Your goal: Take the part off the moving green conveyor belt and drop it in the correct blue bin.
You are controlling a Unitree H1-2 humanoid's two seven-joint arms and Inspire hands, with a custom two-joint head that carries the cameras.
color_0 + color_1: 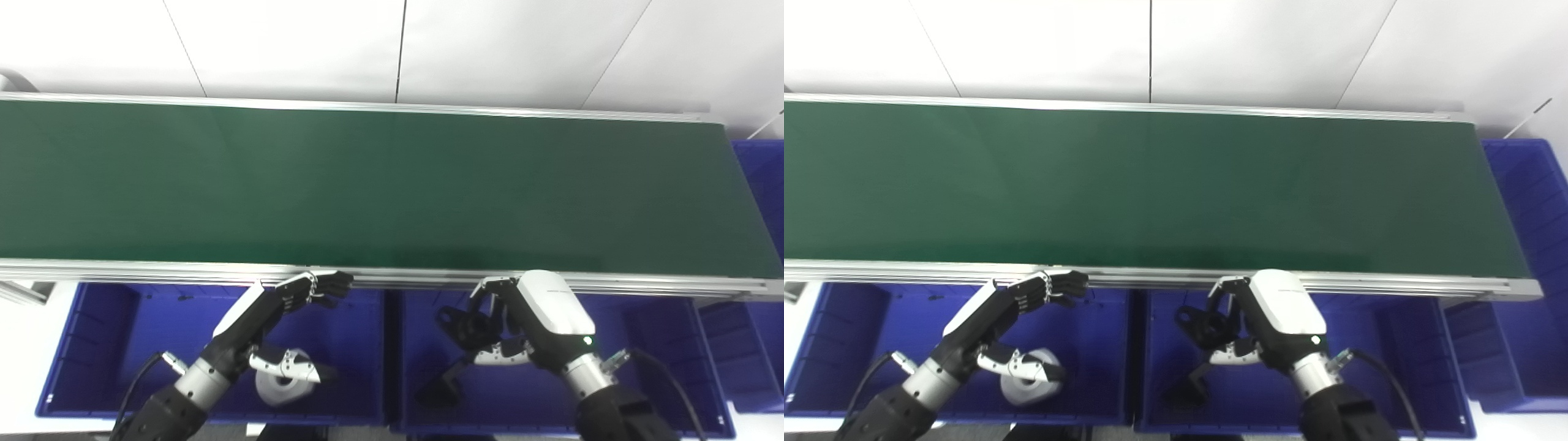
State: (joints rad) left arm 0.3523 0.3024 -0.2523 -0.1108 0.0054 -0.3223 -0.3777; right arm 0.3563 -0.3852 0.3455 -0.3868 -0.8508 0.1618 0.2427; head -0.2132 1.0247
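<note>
Fingers of your right hand (508, 324) are curled round a small black part (460, 326), holding it in the air over the middle blue bin (643, 343), below the near rail of the conveyor; another dark piece (441, 386) lies on that bin's floor beneath it; the held part looks like rigid moulded plastic with a ring-like opening, so judge it light, stiff and a little slick, best taken across its solid body rather than by the thin loop; it should survive a short drop; your left hand (288, 306) holds nothing, fingers loosely spread and reaching toward the rail, poised over the left blue bin (92, 343), where a white, roll-shaped part (278, 383) with a central hole rests on the bottom; the bins are glossy plastic with ribbed walls; beyond them the green conveyor belt (367, 184) is matte, flat and carries no part in view, edged by brushed aluminium rails (153, 267); a further blue bin (762, 177) stands at its right end.
</note>
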